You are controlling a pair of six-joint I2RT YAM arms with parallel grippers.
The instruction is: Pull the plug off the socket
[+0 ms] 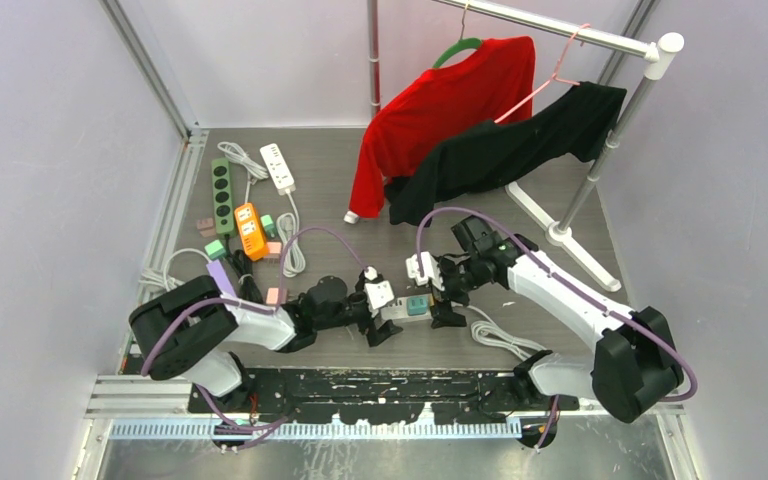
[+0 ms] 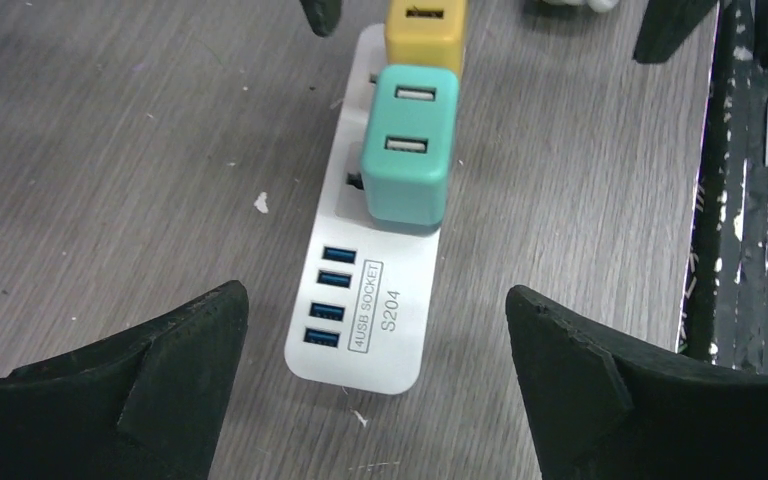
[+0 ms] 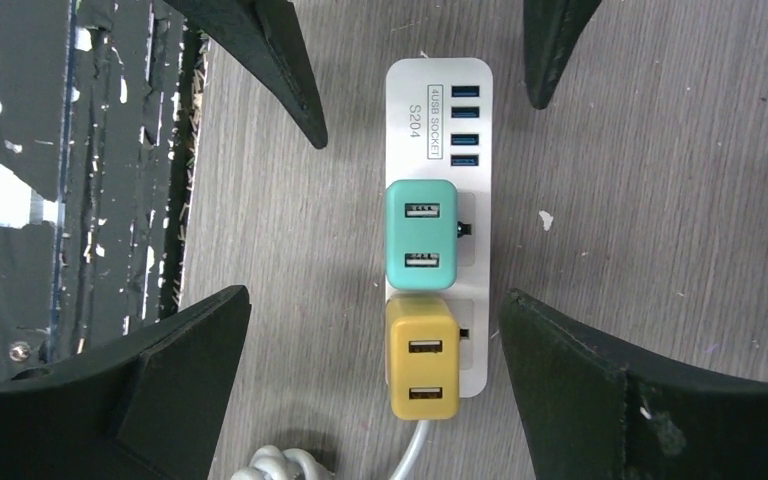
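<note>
Currently, your left gripper (image 2: 375,305) and right gripper (image 3: 373,300) both stand wide, holding nothing, one at each end of the white power strip (image 3: 483,130), lower centre of the top view. Its teal plug (image 3: 421,236) sits inserted just beside the yellow plug (image 3: 422,372).

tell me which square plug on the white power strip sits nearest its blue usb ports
The teal square plug; the yellow plug sits beside the white cable.

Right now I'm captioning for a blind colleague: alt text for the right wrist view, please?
A white plastic power strip lies on a grey wood-grain table, a teal cube adapter and a yellow cube adapter plugged into it. The open right tool frames it.
</note>
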